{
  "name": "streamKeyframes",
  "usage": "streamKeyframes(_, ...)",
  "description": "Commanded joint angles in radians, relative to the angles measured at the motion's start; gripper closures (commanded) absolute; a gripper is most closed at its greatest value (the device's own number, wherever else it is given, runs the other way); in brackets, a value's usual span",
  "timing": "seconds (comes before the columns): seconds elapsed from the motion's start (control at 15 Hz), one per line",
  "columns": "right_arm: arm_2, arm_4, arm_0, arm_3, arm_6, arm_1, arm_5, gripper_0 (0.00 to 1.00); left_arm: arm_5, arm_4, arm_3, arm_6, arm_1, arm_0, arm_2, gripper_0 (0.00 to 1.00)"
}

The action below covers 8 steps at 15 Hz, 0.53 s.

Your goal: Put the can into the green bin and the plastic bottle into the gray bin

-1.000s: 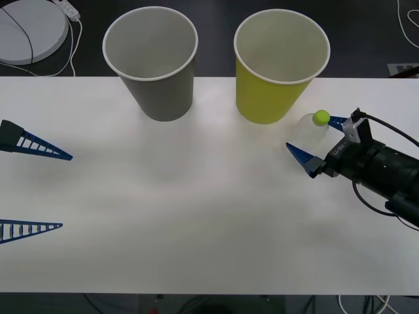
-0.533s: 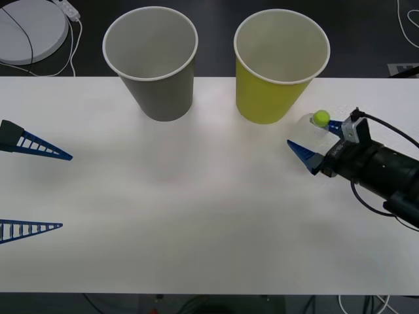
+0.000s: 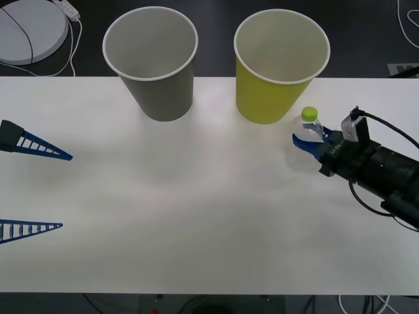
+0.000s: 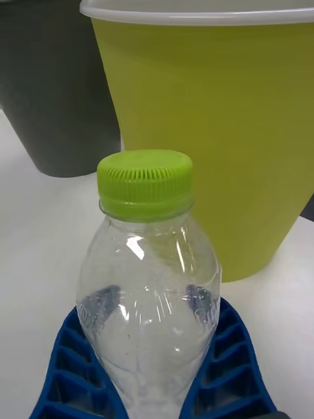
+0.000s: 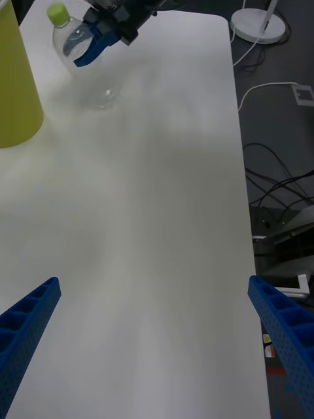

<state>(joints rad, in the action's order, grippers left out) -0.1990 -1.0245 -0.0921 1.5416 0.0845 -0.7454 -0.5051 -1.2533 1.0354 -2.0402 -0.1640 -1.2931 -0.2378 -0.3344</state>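
Where the front view looks down on the white table (image 3: pixel 196 216), we find the right gripper (image 3: pixel 313 138) closed on the plastic bottle (image 3: pixel 309 125), which stands upright just beside the base of the green bin (image 3: pixel 278 72); the gray bin (image 3: pixel 154 65) stands apart to that bin's left, and both bins sit upright at the table's far edge. The left gripper (image 3: pixel 39 190) waits at the table's left side, its blue fingers spread wide. In the right wrist view we note the two ribbed fingers (image 4: pixel 65 366) pinching the clear body below the lime-green cap (image 4: pixel 145 182) — green bin directly behind. In the left wrist view we record the bottle held at the far end of the table — fingers parted at both corners.
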Motion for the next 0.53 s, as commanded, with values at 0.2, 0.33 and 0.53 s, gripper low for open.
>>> streamKeyframes(0.2, 0.007, 0.003, 0.000, 0.000, 0.003, 0.000, -0.012, 1.00, 0.000, 0.000, 0.000, 0.000, 0.000, 0.000, 0.000, 0.00)
streamKeyframes(0.33, 0.016, 0.003, 0.003, 0.002, 0.003, 0.000, -0.023, 1.00, 0.000, 0.000, 0.000, 0.000, 0.000, 0.000, 0.000, 0.00)
streamKeyframes(0.53, 0.026, 0.026, 0.017, 0.009, 0.008, -0.015, -0.042, 1.00, 0.000, 0.000, 0.000, 0.000, 0.000, 0.000, 0.000, 0.00)
